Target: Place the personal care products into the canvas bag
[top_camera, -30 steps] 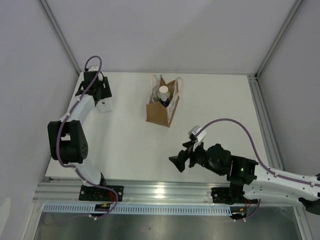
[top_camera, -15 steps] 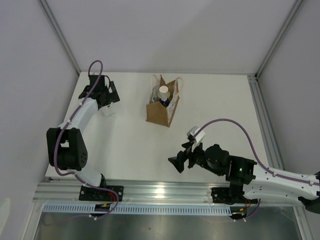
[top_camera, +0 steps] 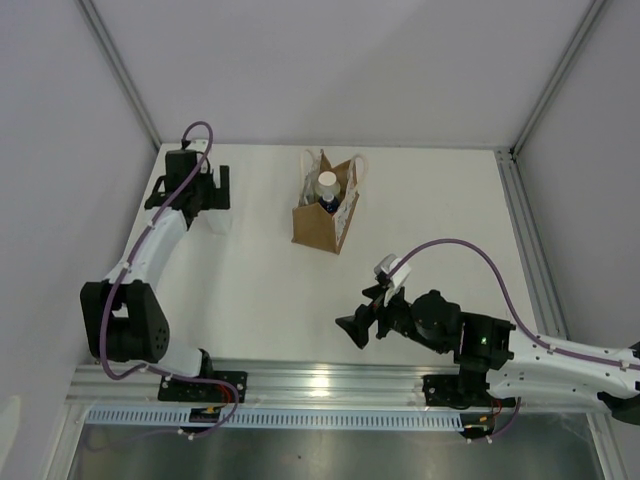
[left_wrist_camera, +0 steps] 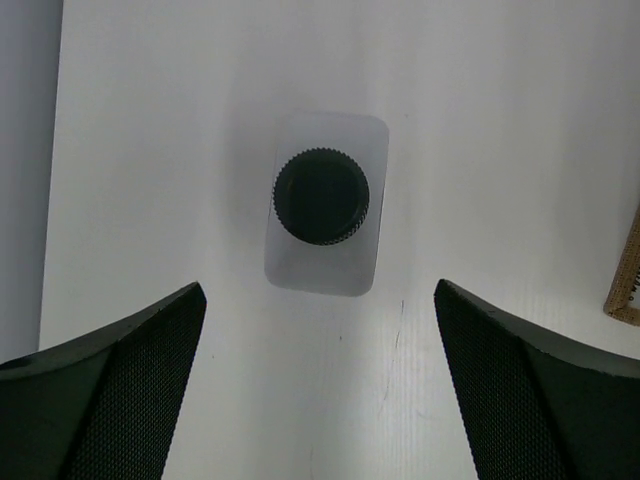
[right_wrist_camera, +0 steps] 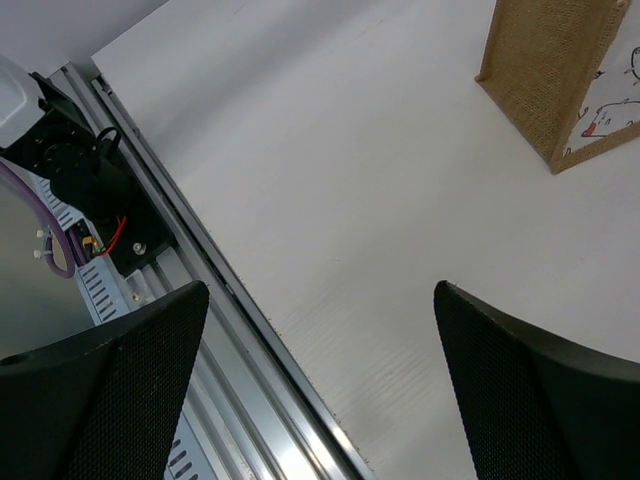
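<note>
A clear squarish bottle (left_wrist_camera: 322,205) with a dark round cap stands upright on the white table, seen from above. My left gripper (left_wrist_camera: 318,300) hovers over it, open and empty, fingers apart on either side just short of it. In the top view my left gripper (top_camera: 192,190) is at the far left and covers the bottle. The canvas bag (top_camera: 322,222) stands at the back middle with a cream-white bottle (top_camera: 327,182) and a dark-blue cap (top_camera: 328,204) showing inside. My right gripper (top_camera: 353,327) is open and empty near the front edge.
The bag's brown side (right_wrist_camera: 545,70) shows in the right wrist view, and a sliver of it (left_wrist_camera: 628,290) in the left wrist view. The metal rail (top_camera: 320,382) runs along the table's front edge. Grey walls close in the left, back and right.
My left gripper has swung from the back-left corner a little forward and turned over the clear bottle. The right arm has barely moved.
</note>
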You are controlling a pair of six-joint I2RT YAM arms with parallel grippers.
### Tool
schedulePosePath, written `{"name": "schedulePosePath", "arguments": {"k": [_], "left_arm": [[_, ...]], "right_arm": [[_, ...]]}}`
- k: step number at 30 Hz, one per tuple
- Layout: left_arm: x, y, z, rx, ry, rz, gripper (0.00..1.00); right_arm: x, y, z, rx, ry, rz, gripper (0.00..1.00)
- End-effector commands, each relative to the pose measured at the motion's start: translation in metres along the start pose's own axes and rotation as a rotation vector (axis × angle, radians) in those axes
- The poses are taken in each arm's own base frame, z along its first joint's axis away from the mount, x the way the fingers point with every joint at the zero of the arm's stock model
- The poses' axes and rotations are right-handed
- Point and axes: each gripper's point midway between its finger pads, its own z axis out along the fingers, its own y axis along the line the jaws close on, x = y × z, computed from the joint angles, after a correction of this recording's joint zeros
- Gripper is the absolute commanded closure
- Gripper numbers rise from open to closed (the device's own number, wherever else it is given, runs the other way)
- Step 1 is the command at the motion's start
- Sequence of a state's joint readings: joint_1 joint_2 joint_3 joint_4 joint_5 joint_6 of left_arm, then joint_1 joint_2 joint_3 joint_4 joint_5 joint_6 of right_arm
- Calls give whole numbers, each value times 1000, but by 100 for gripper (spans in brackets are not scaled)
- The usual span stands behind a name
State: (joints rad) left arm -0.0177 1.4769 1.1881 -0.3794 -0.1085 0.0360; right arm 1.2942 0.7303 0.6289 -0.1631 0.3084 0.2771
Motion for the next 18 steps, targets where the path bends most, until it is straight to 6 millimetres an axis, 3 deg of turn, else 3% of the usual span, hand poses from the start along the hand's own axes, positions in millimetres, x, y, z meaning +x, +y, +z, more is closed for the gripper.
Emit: {"name": "schedulePosePath", "arguments": {"k": [1,9,15,18], "left_arm": [[-34,7,-8,7,-79,74,1],[-18,0,32,17,-40,58,3],[-20,-2,46,20,-50,30,11],[-17,-2,52,14,-51,19,20]], "right_arm": [[-28,12,-6,-37,-74,23,1],[-27,14,-5,-37,-72,15,1],[-26,14,-4,-29,-68,9,1],[-25,14,-3,-27,-64,5,1]]}}
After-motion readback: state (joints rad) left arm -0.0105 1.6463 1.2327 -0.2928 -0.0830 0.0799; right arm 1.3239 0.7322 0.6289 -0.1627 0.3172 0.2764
